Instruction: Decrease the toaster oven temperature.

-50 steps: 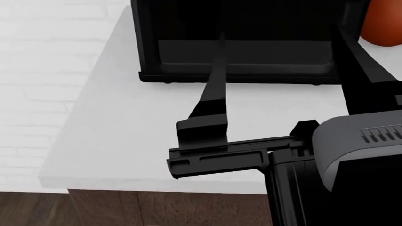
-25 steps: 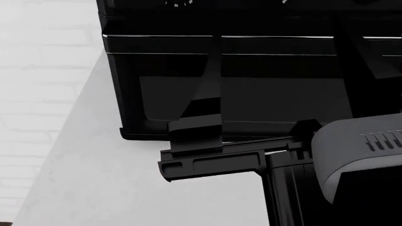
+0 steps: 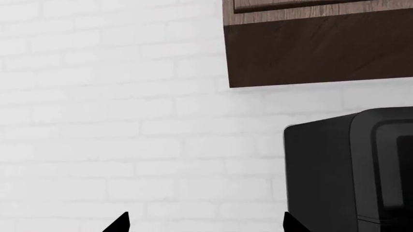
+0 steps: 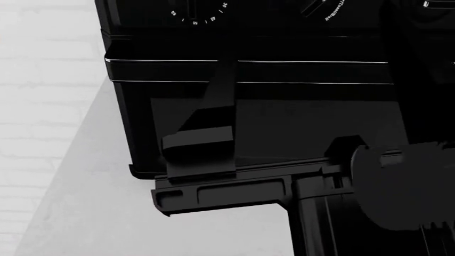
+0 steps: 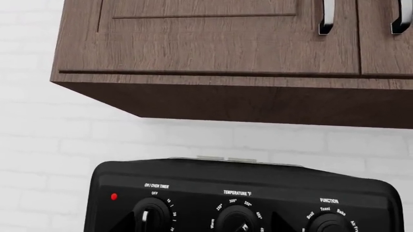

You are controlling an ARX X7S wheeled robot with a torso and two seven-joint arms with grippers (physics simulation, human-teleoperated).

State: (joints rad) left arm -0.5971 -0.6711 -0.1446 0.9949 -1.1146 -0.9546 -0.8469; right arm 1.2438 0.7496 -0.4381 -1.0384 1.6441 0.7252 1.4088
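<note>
The toaster oven is a large glossy black box with a dark glass door and a bar handle edged in silver. Its knobs with white marks show at the top of the head view. In the right wrist view the toaster oven shows a timer knob, a temperature knob and a function knob. My right gripper is open, fingers wide apart in front of the door, reaching up toward the knobs. My left gripper is open and empty, facing the wall left of the toaster oven.
The toaster oven stands on a white counter against a white brick wall. A brown wooden wall cabinet hangs above it. A red light glows on the panel.
The head view has tilted up and drawn closer: the toaster oven fills more of it, its handle and knobs have come into sight, and the orange-red object has left the view. The right gripper stays wide open.
</note>
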